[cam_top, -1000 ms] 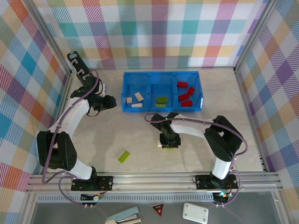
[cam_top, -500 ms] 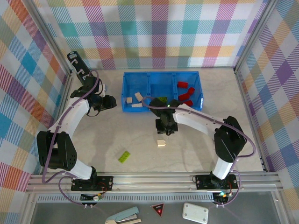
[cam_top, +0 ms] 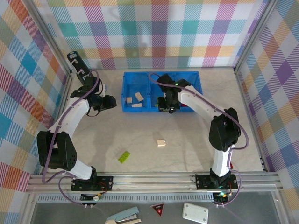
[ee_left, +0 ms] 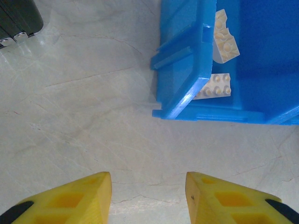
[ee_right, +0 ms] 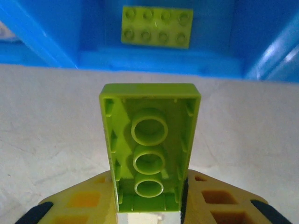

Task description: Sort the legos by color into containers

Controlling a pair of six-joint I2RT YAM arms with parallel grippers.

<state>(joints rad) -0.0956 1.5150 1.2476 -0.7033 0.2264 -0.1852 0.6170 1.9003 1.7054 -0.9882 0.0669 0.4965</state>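
- The left claw [ee_left: 148, 181] hangs at 9 o'clock on the pale marbled table [cam_top: 112, 135], just beside the 9 o'clock end of the translucent blue three-compartment plastic tray [cam_top: 124, 91]. Its yellow fingers stand apart with nothing between them, and it has not shifted over the last second.
- The loose lime green studded plastic brick [cam_top: 124, 157] lies at 7 o'clock on the table, well apart from both claws.
- The tray's 9 o'clock compartment holds the sorted cream-white studded bricks [cam_top: 138, 96].
- The loose cream-white studded brick [cam_top: 161, 143] sits at 6 o'clock on the table. A second ago the right claw was down beside it; now it lies alone.
- The right claw [ee_right: 149, 203] has lifted and swung toward 12 o'clock. It is clamped tight on the held lime green brick [ee_right: 149, 144], hollow underside up, at the 6 o'clock wall of the middle compartment, where the sorted lime green brick [ee_right: 157, 26] lies.
- The pick looks done and the carry nearly so. A release into the middle compartment likely comes next, with two bricks then left on the table.
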